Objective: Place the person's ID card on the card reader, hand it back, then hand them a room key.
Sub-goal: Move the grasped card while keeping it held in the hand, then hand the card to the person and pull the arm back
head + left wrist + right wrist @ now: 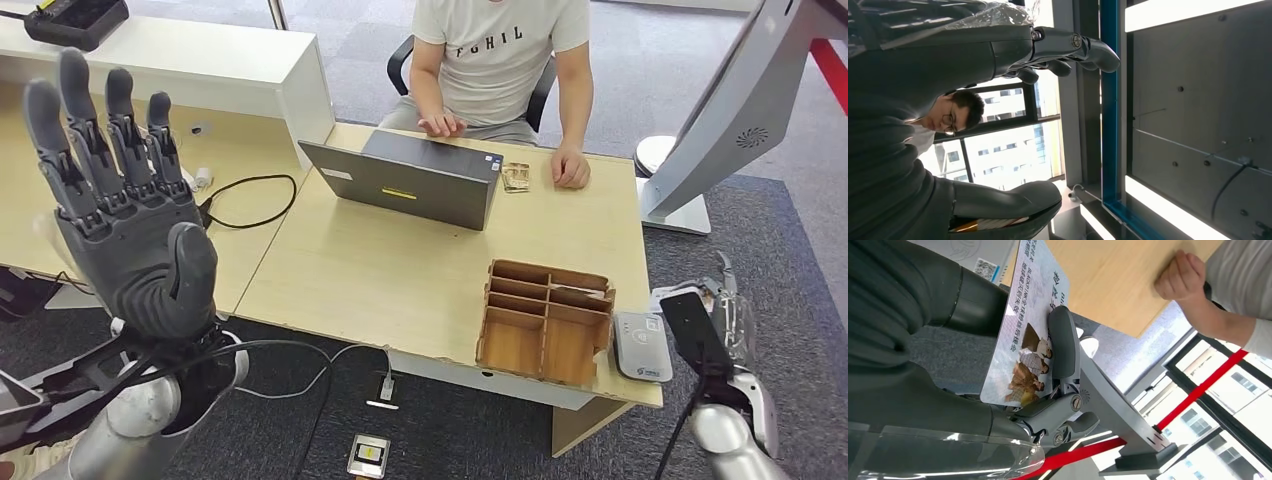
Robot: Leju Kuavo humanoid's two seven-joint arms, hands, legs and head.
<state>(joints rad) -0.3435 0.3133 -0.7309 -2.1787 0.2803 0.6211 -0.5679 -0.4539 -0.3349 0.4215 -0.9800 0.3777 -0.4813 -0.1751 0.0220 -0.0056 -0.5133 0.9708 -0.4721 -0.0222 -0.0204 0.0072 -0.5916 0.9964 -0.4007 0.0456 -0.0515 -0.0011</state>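
From the head view, the left hand [120, 190] was raised, fingers spread, empty; the right hand [722, 320] hovered beside the card reader [642, 346] at the counter [400, 270] edge. The right wrist view showed the ID card [1030, 320] pinched flat (a thin grip): it could slip to the floor.

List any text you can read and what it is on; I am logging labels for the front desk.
"FGHIL", roughly, partly creased: the person's white T-shirt.
Printed characters on the card held by the right hand: too blurred and turned to read.
QR code and print on the white card reader: too small.
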